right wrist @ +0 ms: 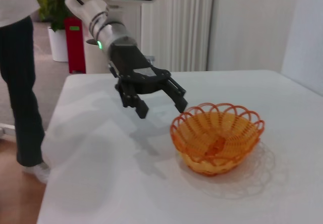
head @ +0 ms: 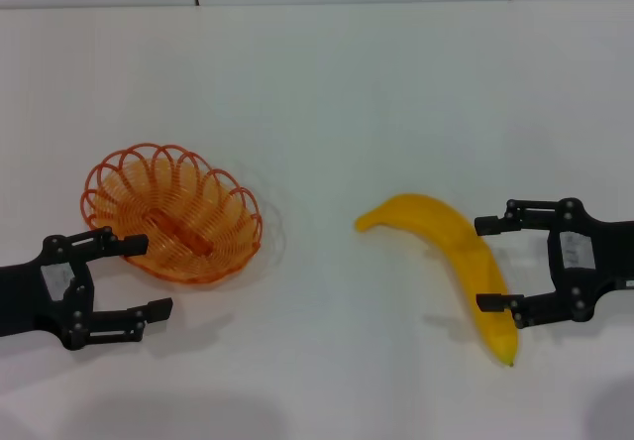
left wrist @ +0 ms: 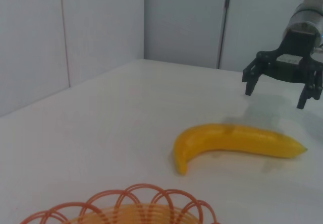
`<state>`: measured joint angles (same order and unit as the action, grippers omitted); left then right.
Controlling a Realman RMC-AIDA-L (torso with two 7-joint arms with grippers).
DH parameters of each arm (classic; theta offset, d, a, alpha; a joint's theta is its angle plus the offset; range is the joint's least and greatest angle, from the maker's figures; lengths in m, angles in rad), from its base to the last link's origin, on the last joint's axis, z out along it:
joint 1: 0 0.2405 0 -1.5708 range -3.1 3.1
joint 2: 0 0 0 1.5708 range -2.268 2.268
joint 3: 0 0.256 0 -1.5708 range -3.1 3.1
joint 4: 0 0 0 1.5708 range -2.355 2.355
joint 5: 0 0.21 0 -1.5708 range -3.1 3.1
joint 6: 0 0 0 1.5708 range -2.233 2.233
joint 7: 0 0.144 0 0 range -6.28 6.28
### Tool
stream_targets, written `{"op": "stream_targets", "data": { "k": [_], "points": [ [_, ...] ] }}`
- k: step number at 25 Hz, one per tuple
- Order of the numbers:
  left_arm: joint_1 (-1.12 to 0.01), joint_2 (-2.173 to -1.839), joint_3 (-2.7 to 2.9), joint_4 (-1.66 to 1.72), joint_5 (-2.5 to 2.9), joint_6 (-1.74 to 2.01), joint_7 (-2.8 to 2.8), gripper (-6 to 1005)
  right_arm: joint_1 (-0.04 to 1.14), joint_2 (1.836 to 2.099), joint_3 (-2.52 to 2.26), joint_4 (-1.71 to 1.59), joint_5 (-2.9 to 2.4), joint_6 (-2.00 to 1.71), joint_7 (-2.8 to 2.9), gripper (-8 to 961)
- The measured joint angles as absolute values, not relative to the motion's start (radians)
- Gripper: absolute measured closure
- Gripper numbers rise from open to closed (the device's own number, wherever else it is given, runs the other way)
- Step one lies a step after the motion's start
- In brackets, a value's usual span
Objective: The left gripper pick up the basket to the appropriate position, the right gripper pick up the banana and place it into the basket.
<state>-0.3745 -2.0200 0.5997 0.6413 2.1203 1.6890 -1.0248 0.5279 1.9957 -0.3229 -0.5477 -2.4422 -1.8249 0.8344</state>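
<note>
The orange wire basket (head: 173, 212) sits on the white table at the left; it also shows in the right wrist view (right wrist: 217, 137) and its rim in the left wrist view (left wrist: 126, 209). My left gripper (head: 142, 277) is open just beside the basket's near-left rim, one fingertip at the rim; it also shows in the right wrist view (right wrist: 161, 103). The yellow banana (head: 456, 262) lies on the table at the right, also in the left wrist view (left wrist: 237, 141). My right gripper (head: 491, 265) is open, its fingers above the table just right of the banana; it also shows in the left wrist view (left wrist: 277, 90).
The white table (head: 327, 103) stretches back to a wall of white panels. In the right wrist view a person (right wrist: 20, 72) stands by the table's left edge, with a red bin (right wrist: 74, 42) and a plant behind.
</note>
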Motion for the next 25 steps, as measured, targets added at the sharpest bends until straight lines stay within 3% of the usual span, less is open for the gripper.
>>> {"op": "stream_targets", "data": {
  "k": [25],
  "points": [
    [-0.391,-2.025,0.351,0.75,2.005,1.739,-1.19,146,0.524,1.996,-0.32,-0.548,-2.44,-1.819,0.833,122]
  ]
}}
